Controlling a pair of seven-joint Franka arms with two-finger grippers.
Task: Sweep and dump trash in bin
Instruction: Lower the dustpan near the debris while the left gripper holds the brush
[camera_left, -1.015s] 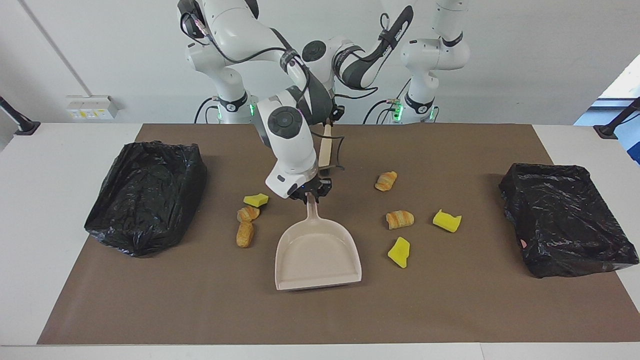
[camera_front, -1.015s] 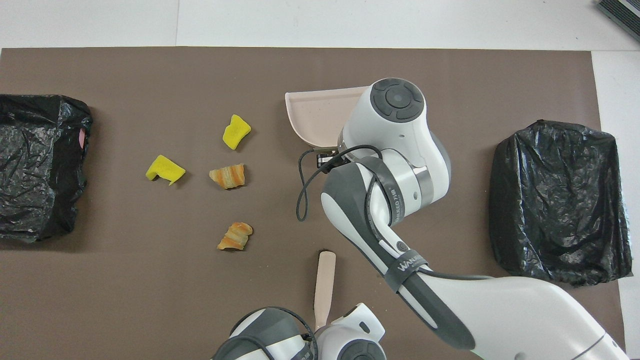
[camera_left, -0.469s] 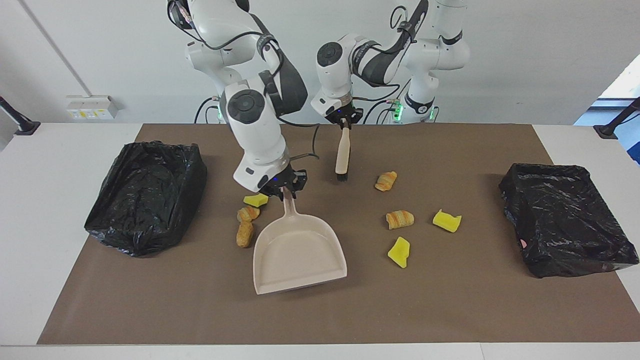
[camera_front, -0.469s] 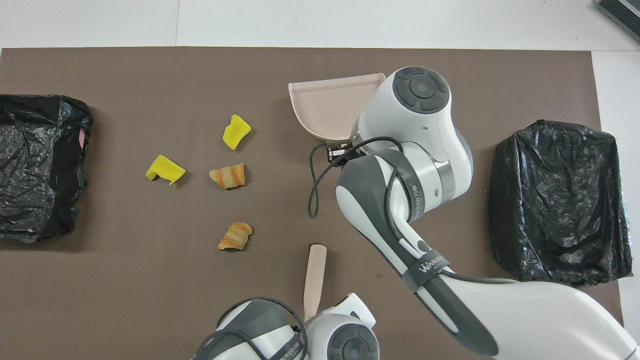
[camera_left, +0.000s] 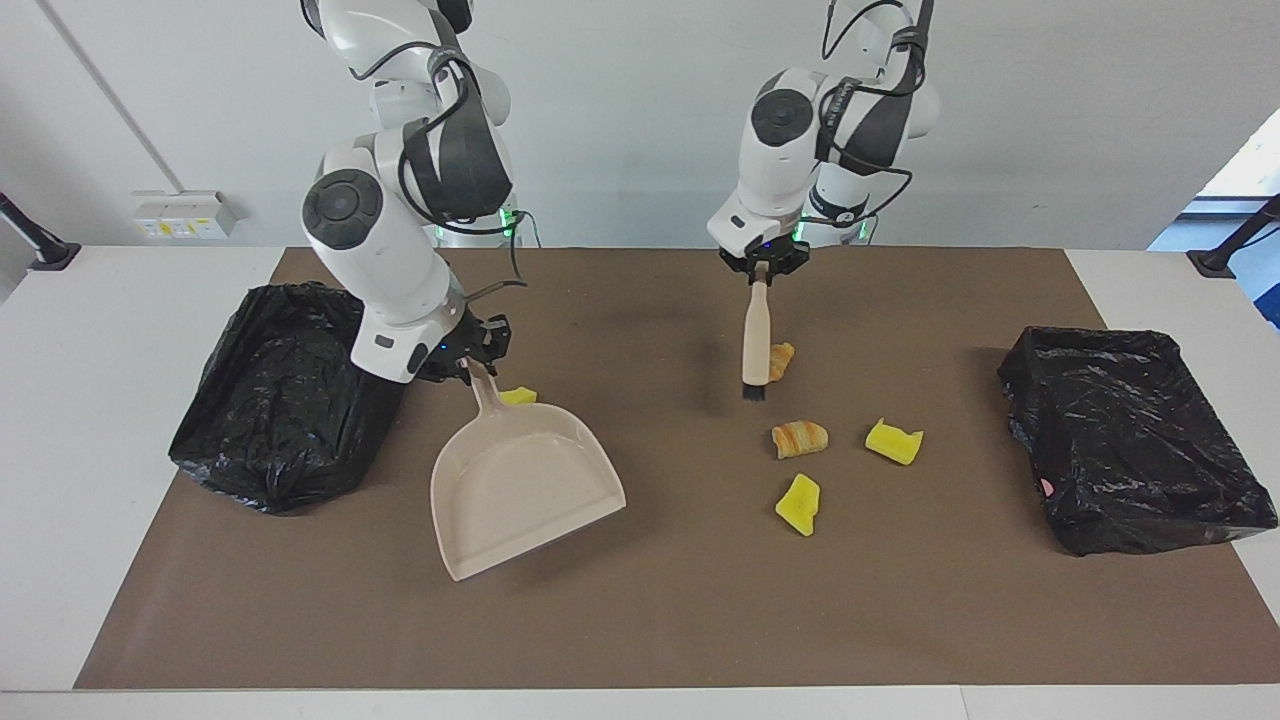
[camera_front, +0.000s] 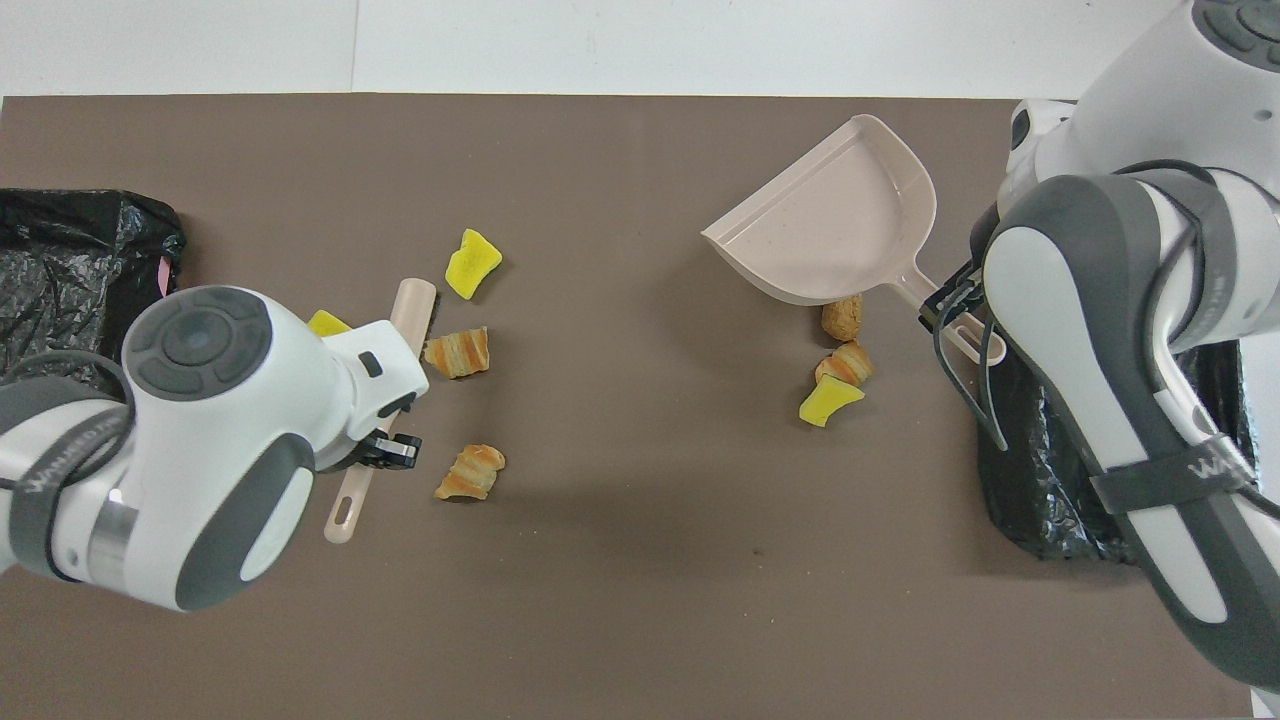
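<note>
1. Facing view: the right gripper (camera_left: 468, 352) is clamped on the handle of the beige plastic dustpan (camera_left: 520, 487), held tilted over the brown mat (camera_left: 660, 620) beside the black-bagged bin (camera_left: 290, 395). The left gripper (camera_left: 762, 264) grips the wooden-handled brush (camera_left: 753, 345), bristles down next to a golden-brown pastry lump (camera_left: 781, 360).
2. Overhead view: yellow foam chunks (camera_front: 472, 263) and pastry pieces lie around the brush; three more pieces (camera_front: 838, 365) lie by the dustpan. Set the pan's lip flat on the mat before sweeping.

sponge chunks (camera_front: 472, 263): 3 | pastry lumps (camera_front: 458, 352): 4 | dustpan (camera_front: 830, 237): 1 | brush (camera_left: 754, 342): 1 | black bins (camera_left: 1130, 436): 2
</note>
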